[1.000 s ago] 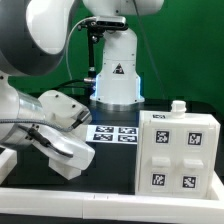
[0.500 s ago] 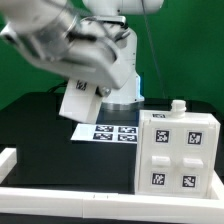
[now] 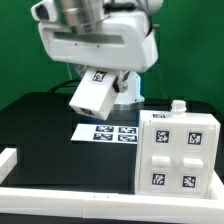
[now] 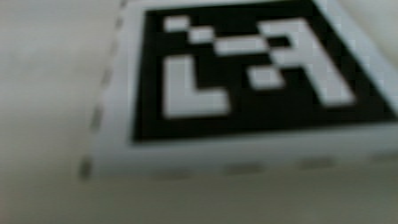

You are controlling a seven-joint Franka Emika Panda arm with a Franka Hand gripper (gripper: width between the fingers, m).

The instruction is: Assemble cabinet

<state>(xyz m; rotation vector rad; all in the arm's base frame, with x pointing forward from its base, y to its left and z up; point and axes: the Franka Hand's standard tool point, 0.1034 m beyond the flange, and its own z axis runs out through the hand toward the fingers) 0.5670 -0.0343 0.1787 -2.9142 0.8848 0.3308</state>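
The cabinet [image 3: 178, 150], a large white box with several marker tags on its front and a small knob on top, stands on the black table at the exterior view's right. My gripper [image 3: 100, 72] hangs in the air left of it, above the table's middle. It is shut on a white tagged block [image 3: 90, 98], which tilts down and toward the left. One of my fingers shows at the block's right side. In the wrist view the block's tag [image 4: 240, 70] fills the picture, blurred and very near.
The marker board [image 3: 108, 132] lies flat on the table below the held block, just left of the cabinet. A low white border rail [image 3: 60, 195] runs along the front edge and the left side. The arm's base [image 3: 128, 92] stands behind.
The arm has swung up from low at the exterior view's left to the middle. The white block came with it, now higher and above the marker board.
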